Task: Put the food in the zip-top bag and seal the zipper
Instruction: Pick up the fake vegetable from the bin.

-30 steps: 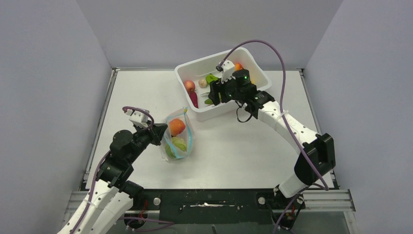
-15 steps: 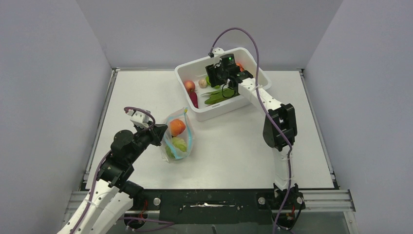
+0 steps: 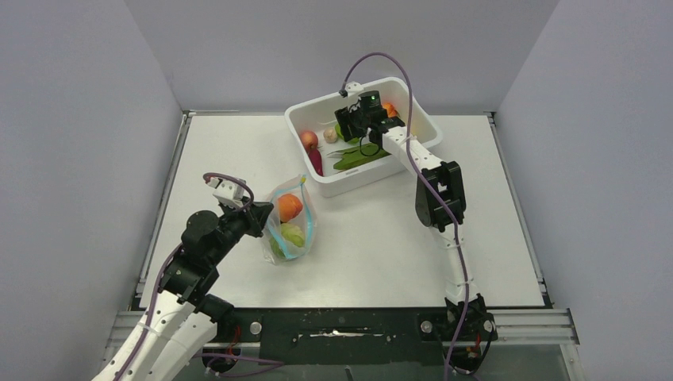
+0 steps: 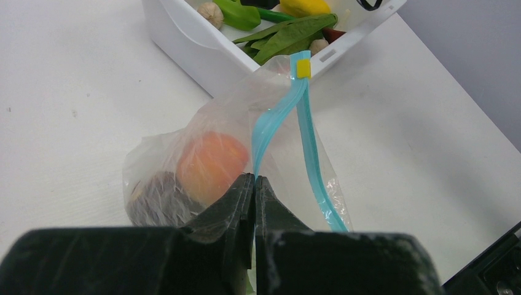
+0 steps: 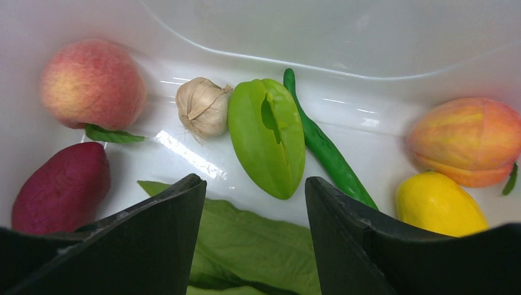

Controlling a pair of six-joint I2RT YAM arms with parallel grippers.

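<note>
On the table, viewed from above, the clear zip-top bag (image 3: 290, 226) is gripped at its rim by the left gripper (image 3: 260, 218), near the white tub (image 3: 413, 103). At the left wrist, the jaws are pinched shut on the blue zipper (image 4: 276, 117), with an orange peach (image 4: 212, 163) and a dark fruit (image 4: 156, 196) lying inside. Inside the tub, the right gripper (image 5: 255, 187) is held open and empty over a green pod (image 5: 267, 135).

Bright, even overhead light; shadows soft and short. Glare streaks on tub (image 5: 184, 150) floor, sheen on bag (image 4: 227, 123) plastic. Wrist views soften at the near edge; top view sharp.
</note>
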